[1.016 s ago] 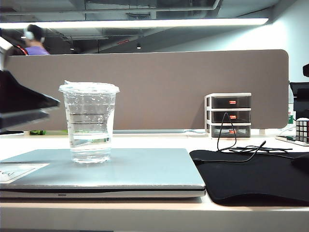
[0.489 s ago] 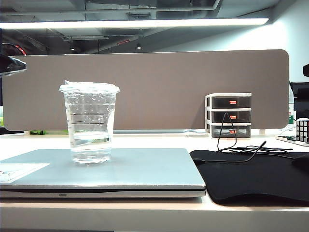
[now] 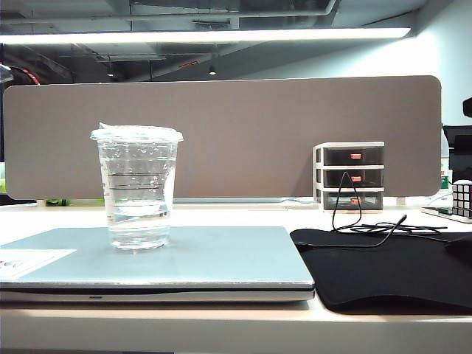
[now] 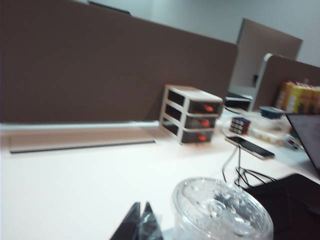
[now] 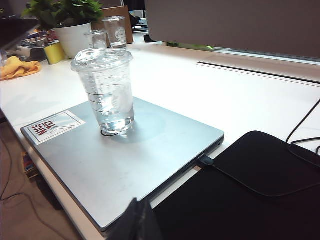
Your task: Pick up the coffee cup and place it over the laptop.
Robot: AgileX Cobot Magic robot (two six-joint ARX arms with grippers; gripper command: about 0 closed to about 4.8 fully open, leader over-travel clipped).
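The coffee cup [image 3: 137, 188], clear plastic with a flat lid and some clear liquid, stands upright on the closed silver laptop [image 3: 192, 258]. In the left wrist view my left gripper [image 4: 141, 220] is shut on nothing, its tips beside and above the cup's lid [image 4: 222, 212] without touching it. My right gripper [image 5: 141, 212] is also shut and empty, hovering by the laptop's [image 5: 150, 155] near corner, well apart from the cup [image 5: 106, 90]. A white sticker [image 5: 52, 127] marks one corner of the lid.
A black cloth mat [image 3: 391, 273] with a thin cable [image 3: 369, 225] lies right of the laptop. A white-framed drawer unit [image 3: 349, 175] and a puzzle cube [image 3: 462, 198] stand by the brown partition [image 3: 243, 133]. A plant pot [image 5: 75, 35], other cups [image 5: 116, 31] and a yellow cloth [image 5: 17, 67] sit beyond.
The left gripper, open at the left edge of the exterior view a second ago, has risen out of that view and shut. The cup has stayed on the laptop.
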